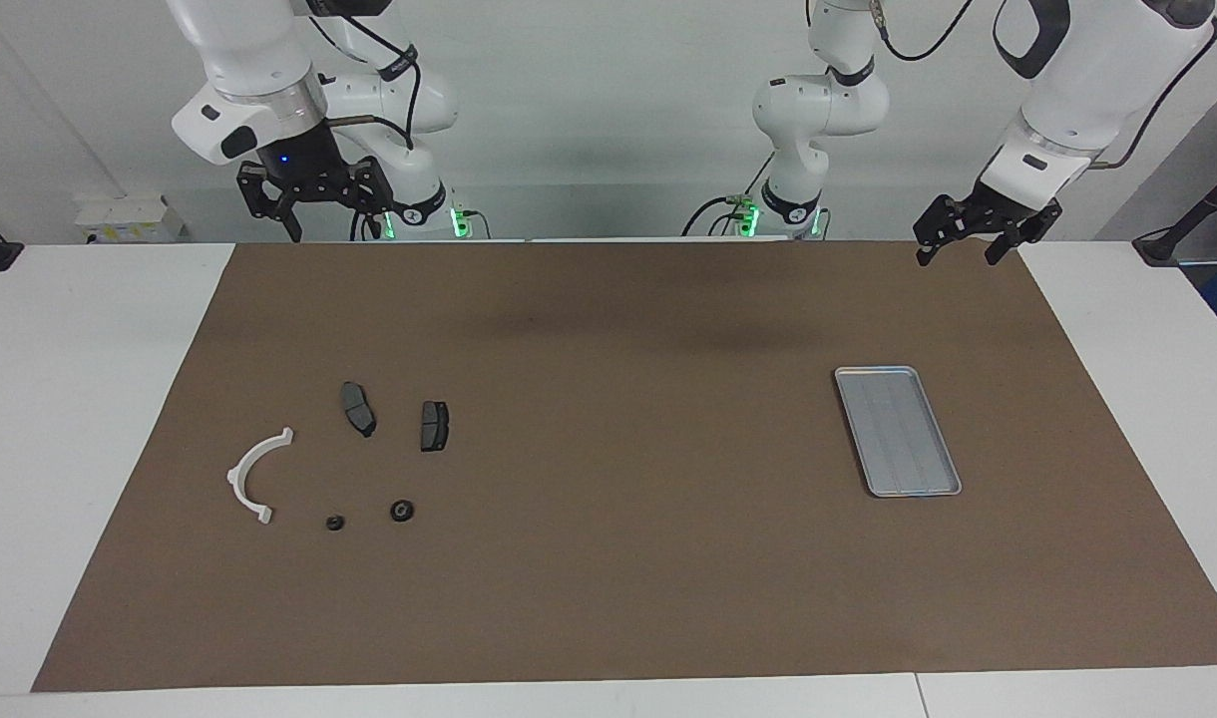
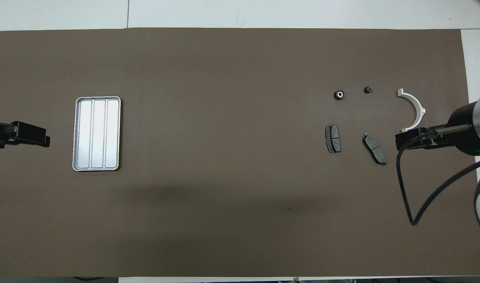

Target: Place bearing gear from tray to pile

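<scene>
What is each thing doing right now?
Tray: empty, flat on the mat.
Two gears: on the mat, in the pile.
Arc: lying flat.
Two pads: lying flat.
Left gripper: open, empty, raised.
Right gripper: open, empty, raised.

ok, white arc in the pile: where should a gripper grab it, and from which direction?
Judging by its pose, come straight down with the right gripper and pinch across the band at mid-curve. The white arc lies flat on the mat, thin-walled, with tabs at both ends. Its hollow side, facing the small gears, gives a finger room.
</scene>
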Robot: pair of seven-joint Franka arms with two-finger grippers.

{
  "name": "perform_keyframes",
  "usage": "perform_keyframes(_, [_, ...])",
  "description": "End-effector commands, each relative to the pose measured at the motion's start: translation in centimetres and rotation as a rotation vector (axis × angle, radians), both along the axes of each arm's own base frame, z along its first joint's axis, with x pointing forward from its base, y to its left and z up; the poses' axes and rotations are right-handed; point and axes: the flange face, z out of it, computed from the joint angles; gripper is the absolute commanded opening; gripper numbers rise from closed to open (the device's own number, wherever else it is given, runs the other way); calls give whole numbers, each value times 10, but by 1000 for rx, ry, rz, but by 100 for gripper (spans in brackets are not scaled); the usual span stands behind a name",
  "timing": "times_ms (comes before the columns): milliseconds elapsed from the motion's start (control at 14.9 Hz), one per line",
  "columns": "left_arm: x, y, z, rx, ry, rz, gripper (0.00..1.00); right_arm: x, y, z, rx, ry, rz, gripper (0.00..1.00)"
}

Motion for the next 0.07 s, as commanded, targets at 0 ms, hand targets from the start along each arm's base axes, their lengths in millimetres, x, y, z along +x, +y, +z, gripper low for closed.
perform_keyframes(0, [-7,0,1,11,-21,-12,100,-3,-3,5,29,-7,-15,100])
